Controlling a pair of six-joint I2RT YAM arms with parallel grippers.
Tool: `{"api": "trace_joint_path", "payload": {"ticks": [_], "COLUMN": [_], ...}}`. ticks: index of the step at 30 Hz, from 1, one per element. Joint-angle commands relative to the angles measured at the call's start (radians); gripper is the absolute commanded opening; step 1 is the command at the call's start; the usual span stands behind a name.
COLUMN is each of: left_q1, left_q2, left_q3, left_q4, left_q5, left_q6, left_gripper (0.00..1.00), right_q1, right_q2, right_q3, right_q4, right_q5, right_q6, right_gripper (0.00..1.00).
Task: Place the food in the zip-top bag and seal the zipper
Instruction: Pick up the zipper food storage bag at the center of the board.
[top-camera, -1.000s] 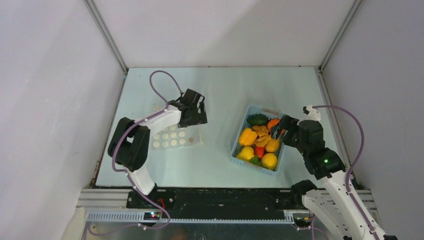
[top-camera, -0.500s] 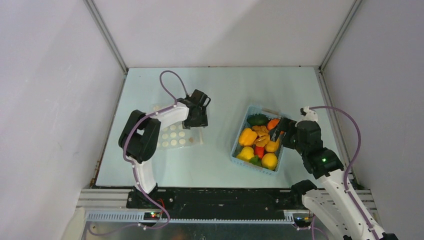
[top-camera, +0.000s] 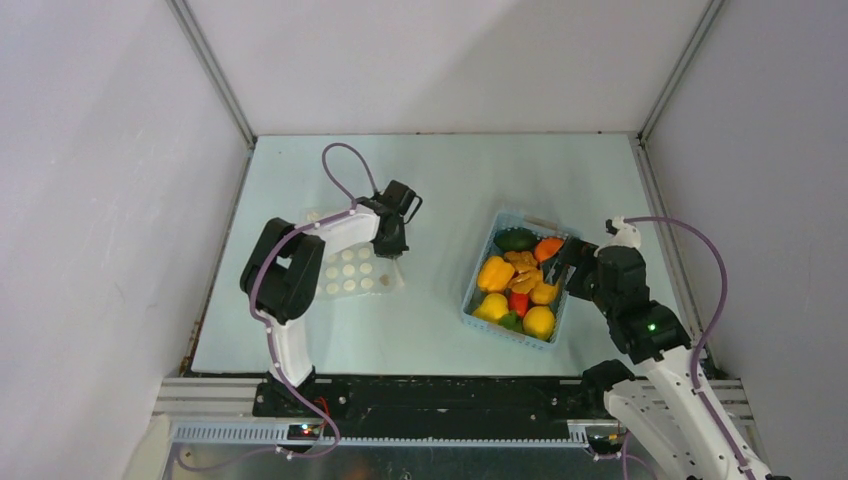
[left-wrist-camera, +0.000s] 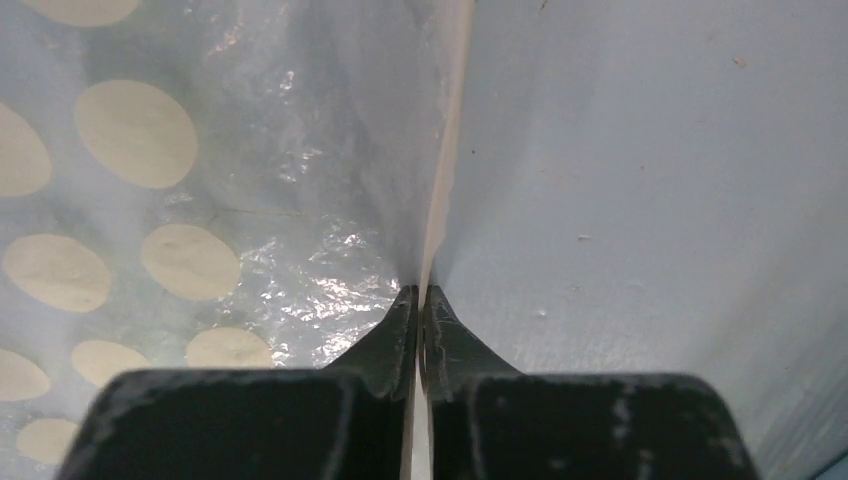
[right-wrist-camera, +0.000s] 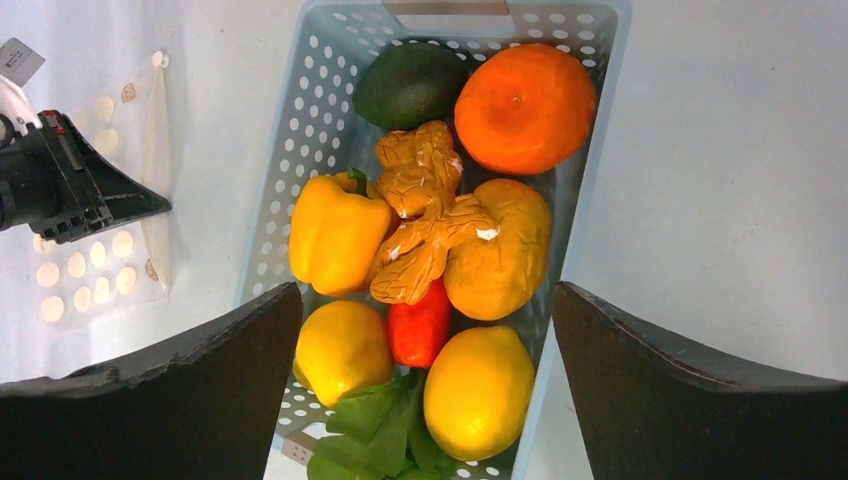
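Observation:
The clear zip-top bag (top-camera: 350, 275) with white dots lies flat on the table at the left. My left gripper (top-camera: 392, 243) is shut on its right edge. In the left wrist view the two fingers (left-wrist-camera: 420, 310) pinch the thin white zipper strip (left-wrist-camera: 447, 150). The slider is not visible. The food (top-camera: 517, 278) lies piled in a light blue basket: a yellow pepper (right-wrist-camera: 335, 235), an orange (right-wrist-camera: 525, 105), a dark green piece (right-wrist-camera: 410, 85), a tan piece (right-wrist-camera: 425, 215), two lemons (right-wrist-camera: 478, 390), a red piece (right-wrist-camera: 420, 330) and green leaves. My right gripper (right-wrist-camera: 425, 300) hangs open above the basket, holding nothing.
The perforated basket (top-camera: 478, 318) stands right of centre, tilted a little clockwise, with bare table between it and the bag. White walls enclose the table on three sides. The left gripper's tip (right-wrist-camera: 150, 208) shows at the left of the right wrist view.
My left gripper dropped onto the bag's right edge and closed from wide open to shut on the strip. My right gripper stayed in place over the basket, staying open.

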Motion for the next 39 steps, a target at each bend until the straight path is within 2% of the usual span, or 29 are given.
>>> {"api": "trace_joint_path", "payload": {"ticks": [1,6,14,16,21,27,32,39], "left_q1": [-0.004,-0.004,-0.033,-0.040,-0.084,-0.146,-0.191,-0.212], "left_q2": [0.011,-0.088,-0.471,-0.554,-0.688,-0.812,-0.897,-0.929], "left_q3": [0.007,-0.045,-0.262,-0.317,-0.407,-0.494,-0.566,-0.573], "left_q4": [0.025,0.098,0.252,0.295,0.327,0.351,0.404,0.417], "left_q5": [0.022,0.085,0.332,0.398,0.423,0.450,0.494,0.486], "left_q6": [0.001,0.031,0.106,0.092,0.071,0.103,0.152,0.175], "left_gripper": [0.01,0.00,0.00,0.00,0.00,0.00,0.00,0.00], "right_q1": [-0.003,-0.003,0.021,0.055,0.187,0.358,0.468,0.542], "right_q2": [-0.013,-0.002,0.028,0.062,0.213,0.349,0.425,0.530], "right_q3": [0.001,-0.005,-0.004,-0.004,0.017,0.086,0.122,0.185], "right_q4": [0.006,0.040,0.163,0.215,0.350,0.490,0.535,0.536], "right_q5": [0.016,-0.039,-0.253,-0.290,-0.336,-0.212,0.006,0.118], "right_q6": [0.000,-0.012,-0.021,-0.019,0.020,0.049,0.136,0.183], "right_gripper": [0.99,1.00,0.99,1.00,0.99,0.99,0.99,0.99]}}
